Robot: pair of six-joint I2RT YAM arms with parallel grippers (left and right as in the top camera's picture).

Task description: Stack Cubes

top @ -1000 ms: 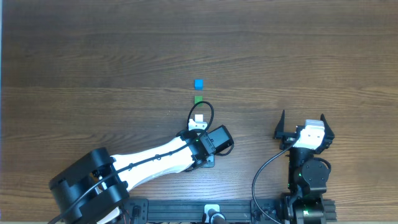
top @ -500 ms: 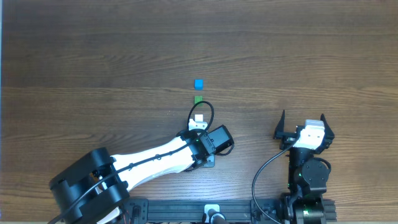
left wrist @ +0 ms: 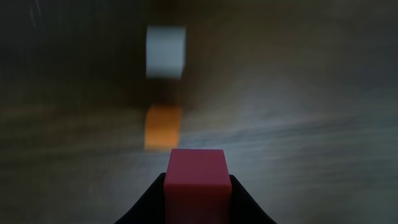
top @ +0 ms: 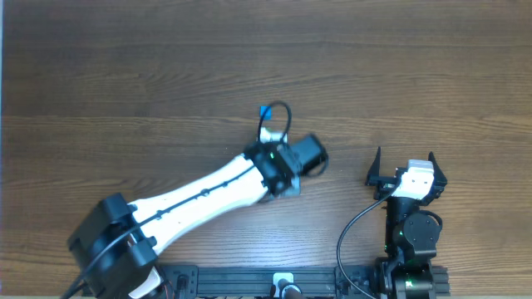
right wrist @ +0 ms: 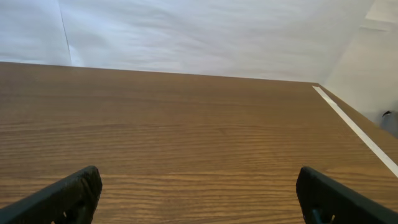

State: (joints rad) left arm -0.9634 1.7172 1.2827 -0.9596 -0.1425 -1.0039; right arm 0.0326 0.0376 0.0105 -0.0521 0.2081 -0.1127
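Observation:
My left gripper (left wrist: 196, 190) is shut on a red cube (left wrist: 196, 179) and hangs above the table. In the left wrist view, an orange-looking cube (left wrist: 163, 126) lies on the wood just beyond the held cube, slightly to one side. A pale cube (left wrist: 166, 51) sits farther off in the same line. In the top view, the left gripper (top: 268, 133) reaches to mid-table, and a blue cube (top: 264, 110) peeks out at its tip. My right gripper (top: 405, 162) rests open at the lower right, with nothing between its fingers (right wrist: 68, 193).
The brown wooden table (top: 125, 75) stretches bare to the left, right and far side. A pale wall stands past the table's far edge (right wrist: 186, 73) in the right wrist view.
My left arm has swung up the top view towards the blue cube and now covers the green cube seen earlier. The right arm has stayed still.

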